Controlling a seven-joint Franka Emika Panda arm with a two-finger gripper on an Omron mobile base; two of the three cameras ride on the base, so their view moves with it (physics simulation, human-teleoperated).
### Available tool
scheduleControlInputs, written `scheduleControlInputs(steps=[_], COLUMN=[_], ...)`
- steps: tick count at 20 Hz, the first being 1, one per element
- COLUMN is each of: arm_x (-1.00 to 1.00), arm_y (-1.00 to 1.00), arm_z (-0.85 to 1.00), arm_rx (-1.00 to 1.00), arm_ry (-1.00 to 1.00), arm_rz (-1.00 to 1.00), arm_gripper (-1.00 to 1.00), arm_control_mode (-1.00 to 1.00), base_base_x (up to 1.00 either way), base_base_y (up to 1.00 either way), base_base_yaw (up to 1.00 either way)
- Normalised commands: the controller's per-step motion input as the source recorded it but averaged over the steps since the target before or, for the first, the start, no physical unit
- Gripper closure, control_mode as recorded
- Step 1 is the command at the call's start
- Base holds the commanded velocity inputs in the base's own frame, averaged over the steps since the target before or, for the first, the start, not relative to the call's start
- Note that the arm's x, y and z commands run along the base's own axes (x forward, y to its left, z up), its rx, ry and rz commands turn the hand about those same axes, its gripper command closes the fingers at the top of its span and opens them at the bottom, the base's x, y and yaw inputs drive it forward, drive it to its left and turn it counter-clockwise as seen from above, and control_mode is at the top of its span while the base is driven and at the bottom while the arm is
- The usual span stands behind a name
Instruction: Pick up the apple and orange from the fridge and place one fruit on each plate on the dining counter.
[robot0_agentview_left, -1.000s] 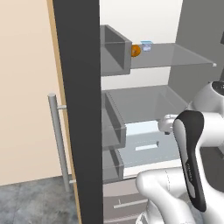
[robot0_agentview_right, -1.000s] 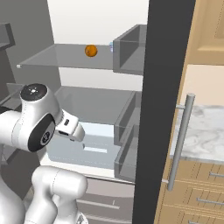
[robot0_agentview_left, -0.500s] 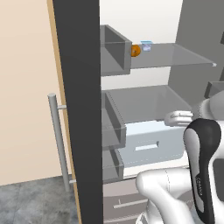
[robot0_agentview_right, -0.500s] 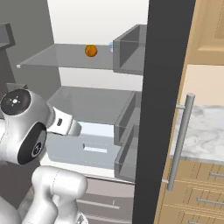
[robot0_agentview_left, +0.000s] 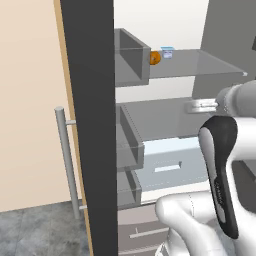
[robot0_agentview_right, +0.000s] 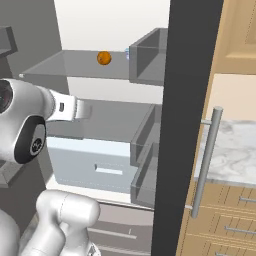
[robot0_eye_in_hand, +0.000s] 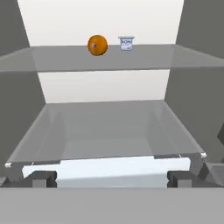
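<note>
The orange (robot0_agentview_left: 155, 58) (robot0_agentview_right: 104, 58) (robot0_eye_in_hand: 97, 45) rests on the upper glass shelf of the open fridge (robot0_agentview_left: 90, 125) (robot0_agentview_right: 185, 100), near the back wall. My gripper (robot0_agentview_left: 194, 106) (robot0_agentview_right: 86, 109) (robot0_eye_in_hand: 112, 179) is level with the middle shelf, below the orange and nearer the front. It points into the fridge, open, with nothing between its fingertips (robot0_eye_in_hand: 43, 178). The apple, the plates and the dining counter are out of view.
A small pale-blue cup (robot0_agentview_left: 167, 52) (robot0_eye_in_hand: 126, 43) stands just beside the orange. A white drawer (robot0_agentview_left: 170, 167) (robot0_agentview_right: 95, 160) sits under the middle shelf. Grey door bins (robot0_agentview_left: 131, 57) (robot0_agentview_right: 147, 55) hang on both sides. A marble worktop (robot0_agentview_right: 235, 150) over wood drawers lies right of the door.
The arm has lifted the gripper from drawer height up to the middle shelf. The jaws have stayed open, and the orange and the cup have not moved.
</note>
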Motion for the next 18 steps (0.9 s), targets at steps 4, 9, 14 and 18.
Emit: scheduleControlInputs(steps=[4,9,14,18], arm_x=[1.00,0.84,0.21,0.54], arm_y=[0.00,-0.10,-0.12,0.29], arm_z=[1.00,0.48,0.13,-0.33], arm_rx=[-0.06,0.03,0.18,0.06], arm_ry=[0.09,0.22,0.05,0.02], arm_rz=[-0.09,-0.03,0.01,0.20], arm_gripper=[-1.00,-1.00,-1.00,-1.00], arm_control_mode=[-1.00,-1.00,-1.00,-1.00], base_base_x=[0.00,0.00,0.00,0.00], base_base_y=[0.00,0.00,0.00,0.00], base_base_yaw=[0.00,0.00,0.00,0.00])
